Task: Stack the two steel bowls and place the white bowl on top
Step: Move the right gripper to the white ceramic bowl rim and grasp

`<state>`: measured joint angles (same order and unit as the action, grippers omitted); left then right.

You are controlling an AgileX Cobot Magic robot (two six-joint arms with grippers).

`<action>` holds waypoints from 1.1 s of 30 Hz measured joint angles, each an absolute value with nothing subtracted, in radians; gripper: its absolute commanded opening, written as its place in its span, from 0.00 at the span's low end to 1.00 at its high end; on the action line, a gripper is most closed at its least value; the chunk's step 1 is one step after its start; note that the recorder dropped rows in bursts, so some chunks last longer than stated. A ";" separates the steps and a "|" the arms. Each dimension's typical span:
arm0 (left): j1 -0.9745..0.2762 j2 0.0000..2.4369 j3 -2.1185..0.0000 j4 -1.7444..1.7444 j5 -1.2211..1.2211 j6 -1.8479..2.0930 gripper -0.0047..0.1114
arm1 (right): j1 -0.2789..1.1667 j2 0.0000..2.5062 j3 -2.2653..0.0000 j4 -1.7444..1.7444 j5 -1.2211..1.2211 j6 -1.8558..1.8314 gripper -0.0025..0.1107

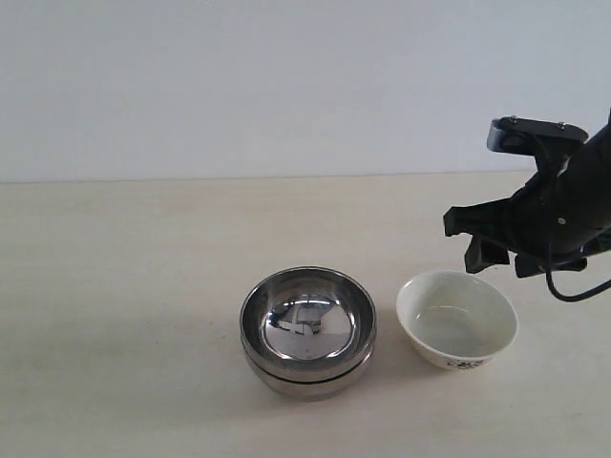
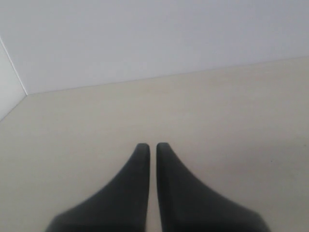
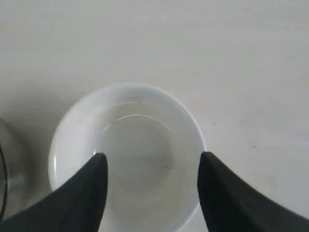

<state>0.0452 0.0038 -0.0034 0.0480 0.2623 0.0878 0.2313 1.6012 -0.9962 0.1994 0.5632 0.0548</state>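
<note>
Overhead, the right gripper [image 1: 496,260] hung just above the far rim of the white bowl [image 1: 458,322], its black arm reaching in from the right edge of the exterior view and tilting down toward the table [image 1: 115,286]. Its jaws stood half open and clasped nothing. The right wrist view alone showed how they lined up: the 2 dark, tapering fingers [image 3: 84,193] framed the bowl's hollow from above, 1 tip over each side of the inner wall, and a blurred sliver of metal showed at that picture's edge.

The left gripper [image 2: 152,146] appeared only in its own wrist view, jaws drawn together with a thin slit between them, empty, over bare table near a pale wall.

The white bowl sat upright on the table, glossy cream ceramic with a dark floral mark [image 1: 468,364] low on its outside. Just beside it, on its left in the exterior view and not touching it, the 2 steel bowls [image 1: 307,334] sat nested, mirror-bright and round, the lower rim showing as a band beneath the upper. The tabletop was matte, pale beige.
</note>
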 measured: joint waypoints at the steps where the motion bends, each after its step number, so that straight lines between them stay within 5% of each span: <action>1: 0.045 0.004 -0.003 0.048 0.262 0.088 0.07 | 0.226 1.605 -0.996 0.196 0.568 0.055 0.46; 22: 0.045 0.004 -0.003 0.048 0.262 0.088 0.07 | 0.199 1.799 -0.996 0.164 0.536 0.041 0.46; 25: 0.045 0.004 -0.003 0.048 0.262 0.088 0.07 | 0.199 1.816 -0.996 0.164 0.526 0.039 0.35; 29: 0.045 0.004 -0.003 0.048 0.262 0.088 0.07 | 0.199 1.818 -0.996 0.164 0.518 0.035 0.02; 33: 0.045 0.004 -0.003 0.048 0.262 0.088 0.07 | 0.199 1.818 -0.996 0.164 0.518 0.028 0.02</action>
